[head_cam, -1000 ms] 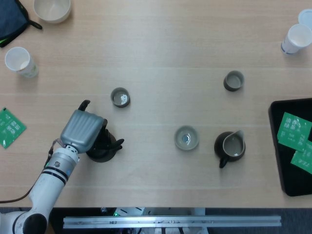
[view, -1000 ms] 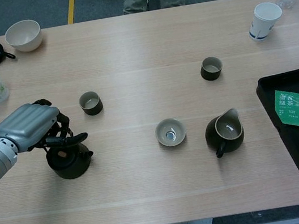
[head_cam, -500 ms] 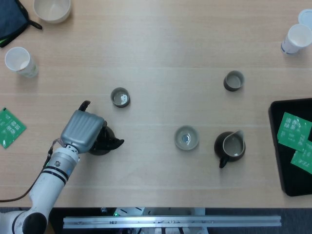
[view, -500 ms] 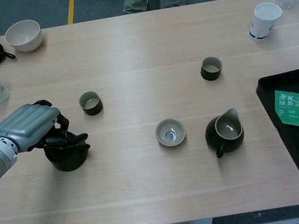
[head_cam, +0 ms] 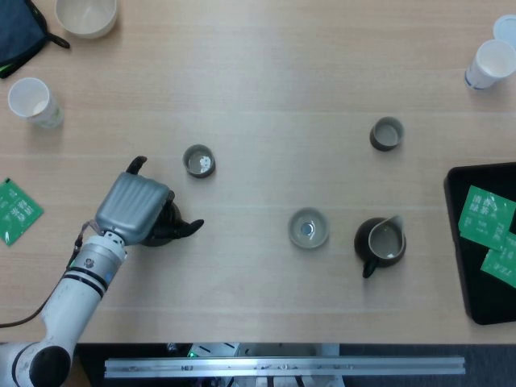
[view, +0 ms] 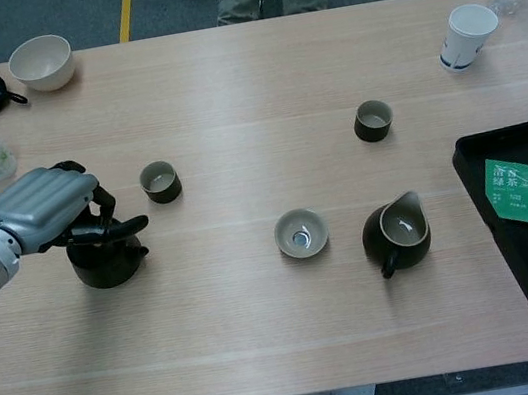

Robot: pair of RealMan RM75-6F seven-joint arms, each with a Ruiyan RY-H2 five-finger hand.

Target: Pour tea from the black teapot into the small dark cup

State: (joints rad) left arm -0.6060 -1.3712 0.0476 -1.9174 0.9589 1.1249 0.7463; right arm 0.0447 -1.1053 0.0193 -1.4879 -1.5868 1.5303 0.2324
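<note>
The black teapot [head_cam: 171, 230] [view: 104, 262] is at the left of the table, mostly covered from above by my left hand [head_cam: 135, 209] [view: 41, 208], which grips it from the top with fingers curled around its handle. A small dark cup [head_cam: 198, 160] [view: 160, 181] stands just beyond and to the right of the teapot, apart from it. A second dark cup [head_cam: 386, 133] [view: 373, 120] stands further right. I cannot tell whether the teapot touches the table. My right hand is not visible in either view.
A pale shallow cup [head_cam: 309, 228] and a dark pitcher [head_cam: 380, 242] sit at centre right. A black tray [head_cam: 481, 308] with green tea packets lies at the right edge. Paper cups [head_cam: 32, 101] [head_cam: 488, 63], a white bowl [head_cam: 85, 14] and a green packet [head_cam: 14, 210] lie around the edges.
My left hand has carried the teapot away from the table's front edge, closer to the small dark cup. Everything else stayed put.
</note>
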